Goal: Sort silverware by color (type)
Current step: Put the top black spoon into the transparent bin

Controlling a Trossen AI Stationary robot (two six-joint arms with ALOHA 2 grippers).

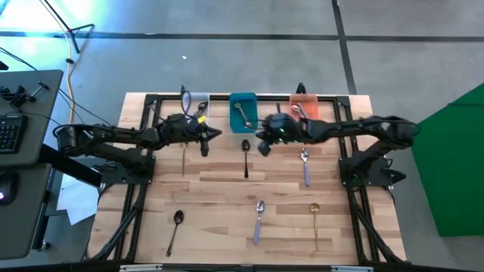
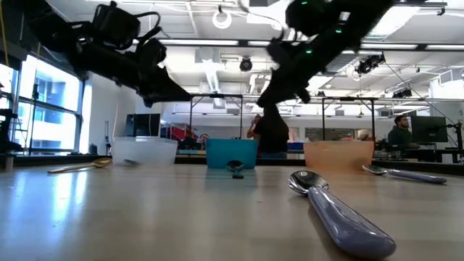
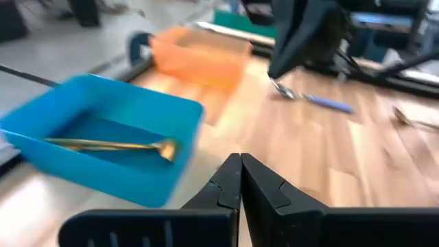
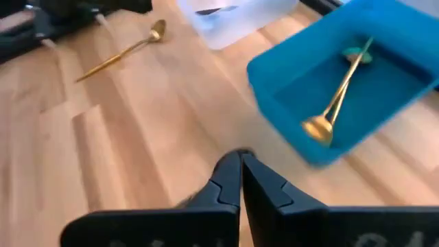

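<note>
Spoons are lying scattered on the table: a black spoon mid-table, a gold spoon beside it, lavender-handled ones nearer my right side, two gold ones already in the teal bin. They are looking light, stiff and slick, lying flat, so I am judging the slim handle middle the best place to pinch. My left gripper is hovering empty near the teal bin, fingers pressed together. My right gripper is hanging likewise, closed on nothing, between the teal bin and orange bin.
</note>
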